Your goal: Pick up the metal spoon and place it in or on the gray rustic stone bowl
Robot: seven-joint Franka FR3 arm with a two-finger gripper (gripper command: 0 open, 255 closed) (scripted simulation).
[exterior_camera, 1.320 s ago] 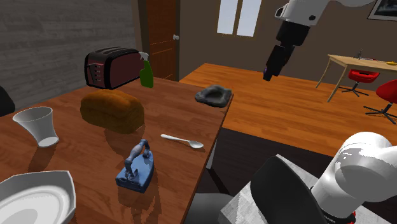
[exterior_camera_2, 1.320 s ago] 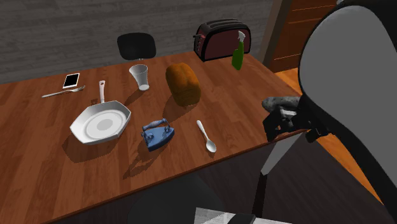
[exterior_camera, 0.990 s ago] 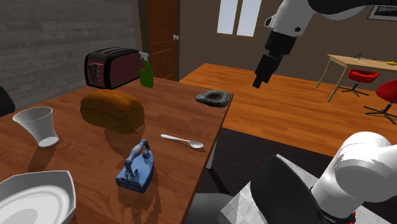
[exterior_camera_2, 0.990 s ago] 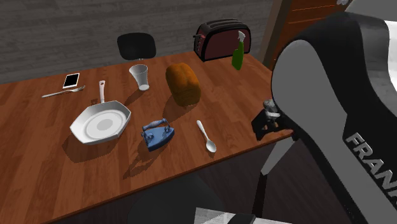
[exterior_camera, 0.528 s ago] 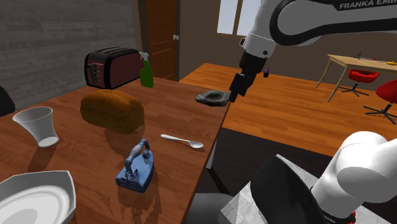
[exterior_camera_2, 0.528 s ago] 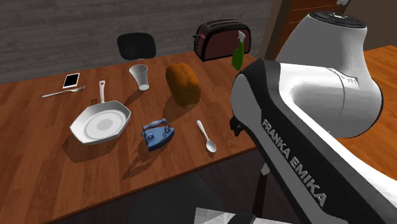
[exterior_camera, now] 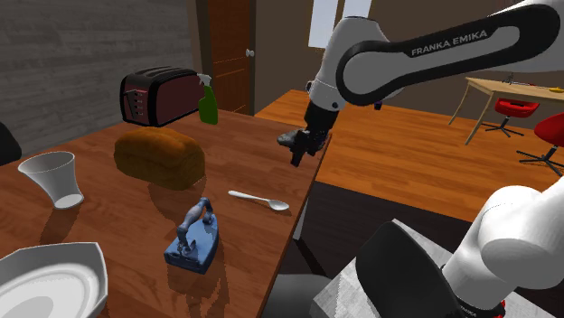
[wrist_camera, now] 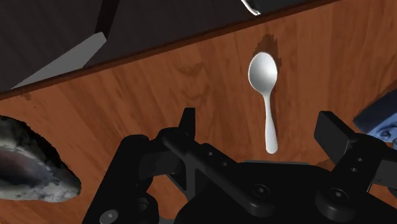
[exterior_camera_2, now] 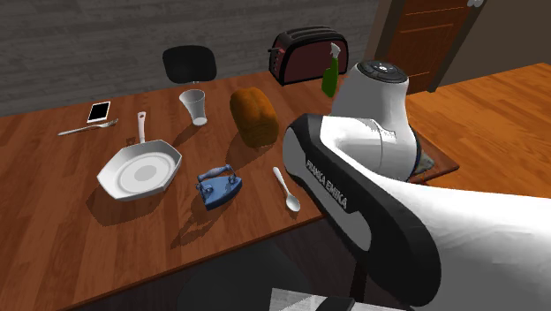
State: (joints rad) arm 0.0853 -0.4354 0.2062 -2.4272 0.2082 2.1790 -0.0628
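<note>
in the shoulder view, the gripper [exterior_camera: 297,154] is seen low over the far end of the wooden table [exterior_camera: 244,163]. it hangs just in front of the stone bowl [exterior_camera: 287,138], which is grey and partly covered by it. the spoon [exterior_camera: 259,200] is laid flat on the table nearer the camera, close to the table's edge and apart from the gripper. a blue iron [exterior_camera: 192,237] is placed near it, and a bread loaf [exterior_camera: 158,156] is set further back.

in the second exterior view, the spoon [exterior_camera_2: 285,188] is found between the iron [exterior_camera_2: 218,187] and the white arm [exterior_camera_2: 371,177], its bowl end turned toward the table's near edge. a white pan [exterior_camera_2: 139,170] is set at the iron's other side.

in the wrist view, the 2 fingers [wrist_camera: 186,124] are held wide apart and nothing is gripped (the spoon's handle tip is framed between them, untouched). the spoon [wrist_camera: 266,95] is seen just beyond the gripper [wrist_camera: 259,127]. the stone bowl [wrist_camera: 32,168] is seen off to the side away from the iron [wrist_camera: 382,121].
</note>
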